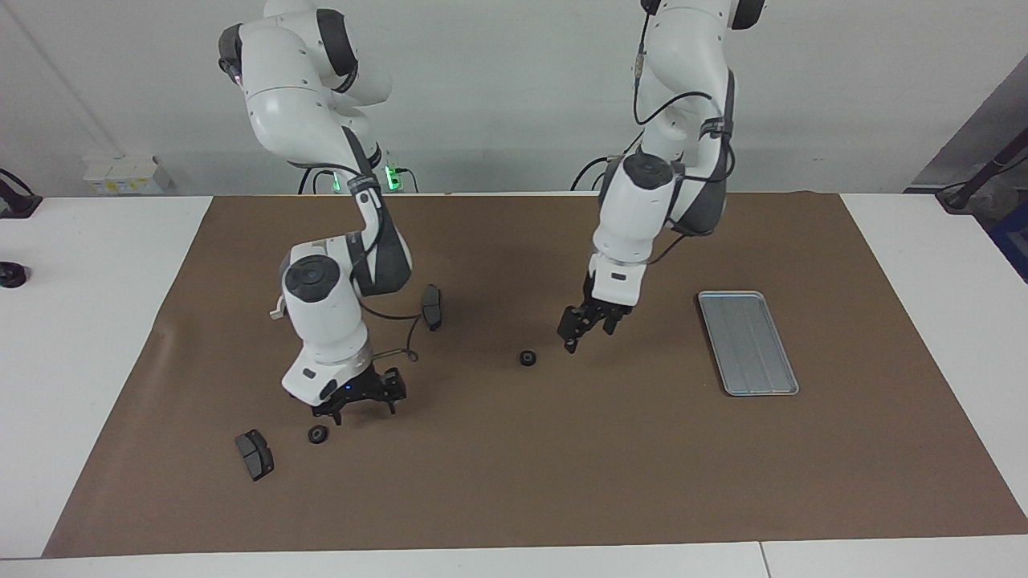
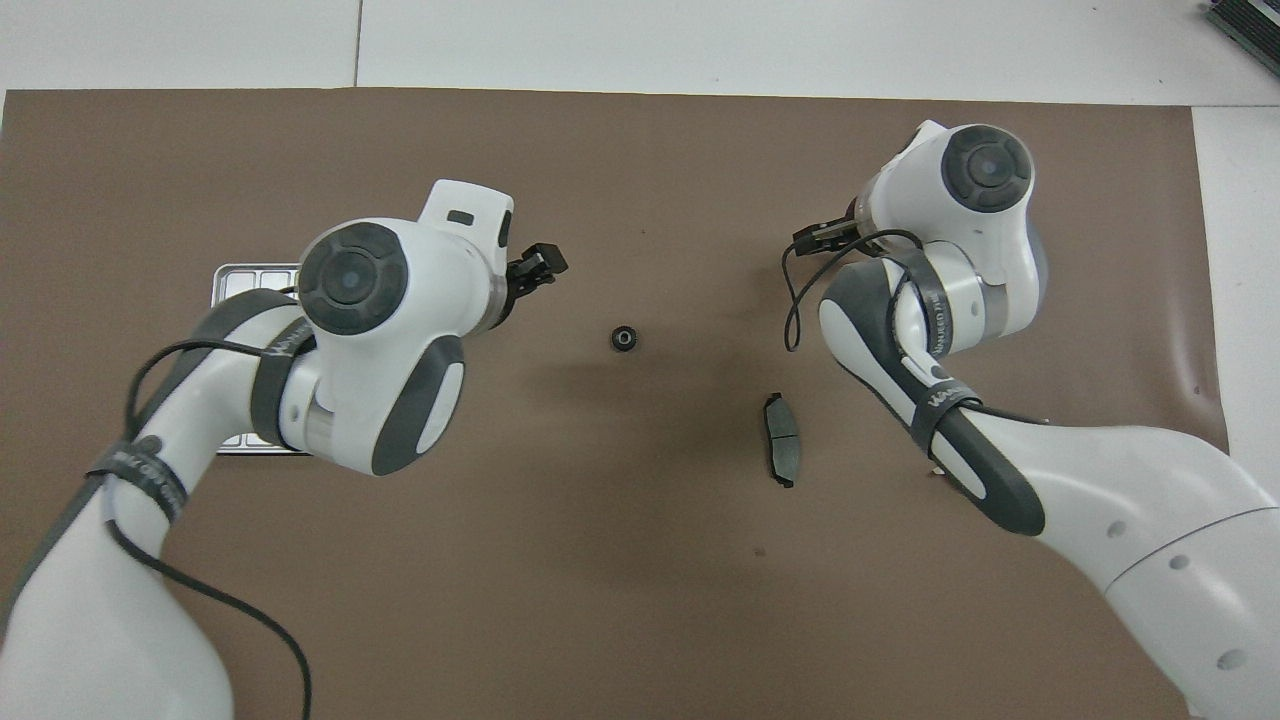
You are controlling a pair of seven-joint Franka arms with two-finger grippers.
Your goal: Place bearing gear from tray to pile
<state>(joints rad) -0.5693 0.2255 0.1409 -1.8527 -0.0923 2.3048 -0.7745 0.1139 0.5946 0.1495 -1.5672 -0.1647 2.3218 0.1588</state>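
The silver-grey tray (image 1: 747, 343) lies empty on the brown mat toward the left arm's end; in the overhead view the left arm covers most of the tray (image 2: 240, 275). One small black gear (image 1: 528, 358) (image 2: 624, 339) lies on the mat mid-table. My left gripper (image 1: 590, 333) (image 2: 538, 265) hangs open and empty well above the mat, beside this gear on the tray's side. A second black gear (image 1: 318, 434) lies toward the right arm's end. My right gripper (image 1: 364, 411) is open and empty, low over the mat beside that gear.
A dark grey brake pad (image 1: 254, 454) lies beside the second gear. Another brake pad (image 1: 432, 307) (image 2: 780, 452) lies nearer to the robots by the right arm. White table borders the mat (image 1: 514, 482) on three sides.
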